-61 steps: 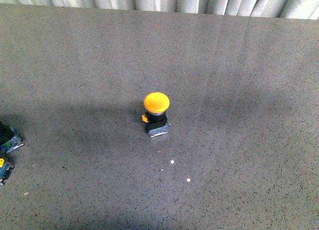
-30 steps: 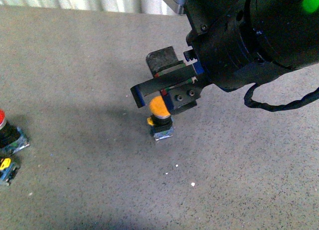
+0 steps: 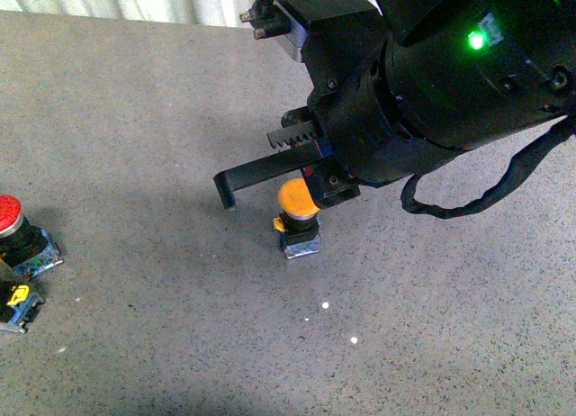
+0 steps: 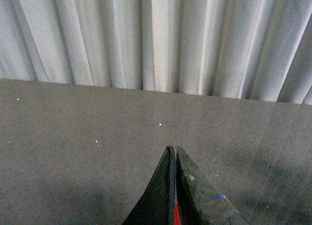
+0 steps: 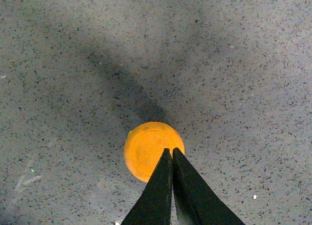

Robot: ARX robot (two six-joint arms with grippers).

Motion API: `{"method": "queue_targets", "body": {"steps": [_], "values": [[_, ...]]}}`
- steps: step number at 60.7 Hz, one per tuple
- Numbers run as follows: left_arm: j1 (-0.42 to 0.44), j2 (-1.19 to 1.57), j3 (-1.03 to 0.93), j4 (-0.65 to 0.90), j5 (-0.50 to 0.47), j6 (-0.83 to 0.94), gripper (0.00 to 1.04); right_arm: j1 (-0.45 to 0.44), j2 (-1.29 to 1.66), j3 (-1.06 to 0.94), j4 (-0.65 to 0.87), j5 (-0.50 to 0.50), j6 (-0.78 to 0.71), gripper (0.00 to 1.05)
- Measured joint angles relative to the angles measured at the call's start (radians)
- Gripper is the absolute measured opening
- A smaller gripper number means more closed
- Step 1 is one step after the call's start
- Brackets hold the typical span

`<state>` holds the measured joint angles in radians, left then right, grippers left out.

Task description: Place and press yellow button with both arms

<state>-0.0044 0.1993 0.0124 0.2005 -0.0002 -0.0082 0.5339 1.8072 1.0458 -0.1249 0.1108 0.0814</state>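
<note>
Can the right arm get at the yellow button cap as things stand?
Likely yes: the right gripper, jaws shut, is right over the cap of the yellow button; nothing shows between them.

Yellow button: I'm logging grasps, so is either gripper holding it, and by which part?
Nothing is held. The right gripper has its jaws shut together, tips over the yellow button; the left gripper is shut, empty.

Right claw (image 5: pixel 171 152) closed, left claw (image 4: pixel 174 149) closed

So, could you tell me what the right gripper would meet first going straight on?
Most likely the cap of the yellow button: the right gripper, jaws shut, points onto it; contact is unclear.
</note>
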Motion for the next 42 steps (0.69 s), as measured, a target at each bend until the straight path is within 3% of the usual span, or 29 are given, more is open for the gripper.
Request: {"method": "queue_targets", "body": {"steps": [8,15,42], "values": [[0.0,-0.029,0.0,-0.029,0.0,0.0,0.01,0.005,0.009,0.006,0.0,-0.011,0.005,0.01],[0.0,-0.154,0.0,-0.186,0.0,0.0,0.01,0.009,0.019,0.014,0.0,-0.019,0.006,0.01],[0.002,-0.183,0.0,-0.201,0.0,0.0,0.01,0.014,0.057,0.02,-0.013,-0.04,0.029,0.01]]}}
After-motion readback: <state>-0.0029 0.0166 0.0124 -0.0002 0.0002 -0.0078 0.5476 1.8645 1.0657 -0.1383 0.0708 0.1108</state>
